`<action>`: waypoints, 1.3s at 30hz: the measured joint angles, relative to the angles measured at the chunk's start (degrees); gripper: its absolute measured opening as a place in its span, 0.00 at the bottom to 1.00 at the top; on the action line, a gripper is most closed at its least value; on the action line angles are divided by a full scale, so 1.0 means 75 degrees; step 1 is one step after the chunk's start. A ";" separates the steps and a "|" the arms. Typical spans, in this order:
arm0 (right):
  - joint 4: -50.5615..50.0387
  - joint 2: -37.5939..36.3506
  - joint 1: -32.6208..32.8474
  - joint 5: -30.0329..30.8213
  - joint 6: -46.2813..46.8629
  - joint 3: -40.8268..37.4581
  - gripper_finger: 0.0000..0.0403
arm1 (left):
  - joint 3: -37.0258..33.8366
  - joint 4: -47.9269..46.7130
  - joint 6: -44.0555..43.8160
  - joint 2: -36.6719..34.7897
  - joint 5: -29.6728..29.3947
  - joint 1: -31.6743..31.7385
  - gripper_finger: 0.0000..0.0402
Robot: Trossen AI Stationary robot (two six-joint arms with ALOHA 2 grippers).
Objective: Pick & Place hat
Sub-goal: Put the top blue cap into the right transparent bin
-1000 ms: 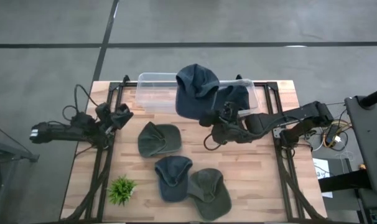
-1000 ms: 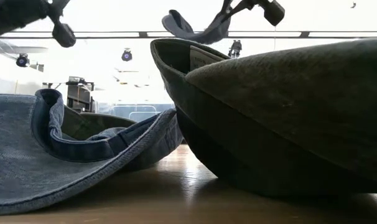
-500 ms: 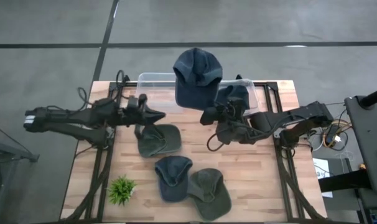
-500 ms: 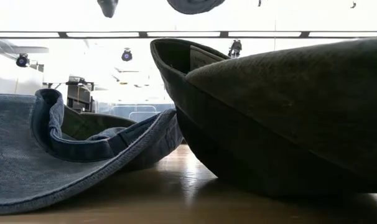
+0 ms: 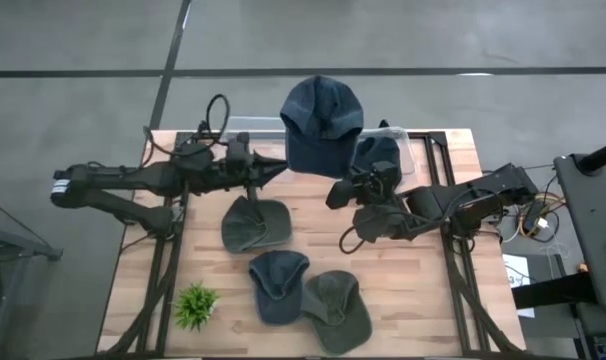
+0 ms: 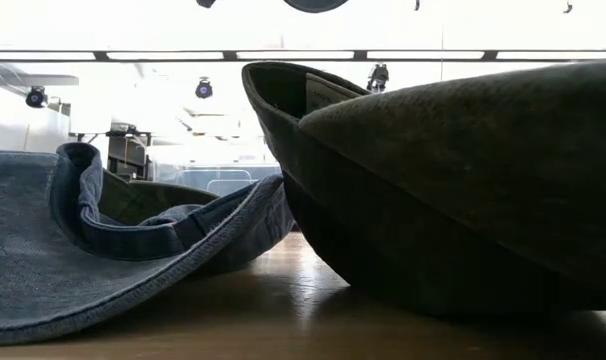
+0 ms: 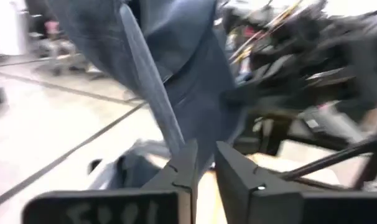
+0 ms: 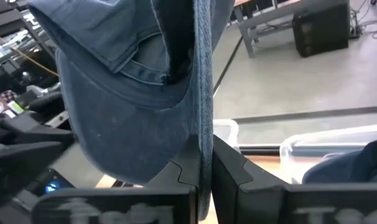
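A blue denim hat (image 5: 321, 115) is in the air over the clear bin (image 5: 245, 132) at the table's far edge, held by my right gripper (image 5: 335, 186), which is shut on its brim. The low view shows only the hat's underside (image 6: 313, 4) at the top. My left gripper (image 5: 276, 170) reaches in from the table's left; its fingers are open by a narrow gap right at the hat's brim (image 7: 152, 93). A second blue hat (image 5: 375, 155) lies in the bin's right part. A green hat (image 5: 255, 222), a blue hat (image 5: 278, 280) and another green hat (image 5: 338, 305) lie on the table. My right gripper (image 8: 204, 165) pinches the held hat's brim edge (image 8: 204, 134) between its two fingers, which lie across the brim's thin edge. The hat is lifted clear of table and bin, its crown (image 8: 126, 93) to one side of the brim. My left gripper (image 7: 204, 158) has the brim's edge (image 7: 175, 140) at one fingertip; whether it touches, I cannot tell.
A small green plant (image 5: 195, 305) stands near the table's near left corner. In the low view a green hat (image 6: 463, 200) and a blue hat (image 6: 133, 240) fill the near foreground. Bare wood (image 5: 413, 290) shows on the table's right and near sides.
My left arm has swung from the table's left edge toward the right and far side, up to the held hat. My right gripper has raised the blue hat higher and a little toward the far edge; the hat has risen almost out of the low view.
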 joint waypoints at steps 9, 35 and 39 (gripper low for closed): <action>0.0037 -0.0209 0.0014 0.0215 -0.0632 -0.0003 0.03 | 0.0071 -0.0029 0.0384 0.0085 -0.1131 0.0008 0.35; 0.1415 -0.0034 0.0078 0.0267 -0.2095 -0.0006 0.03 | 0.0671 0.0530 0.0414 0.1174 -0.1079 0.0265 0.39; 0.1409 -0.0037 0.0126 0.0279 -0.2111 -0.0006 0.03 | 0.0965 0.0495 0.0648 0.1233 -0.1079 0.0274 0.24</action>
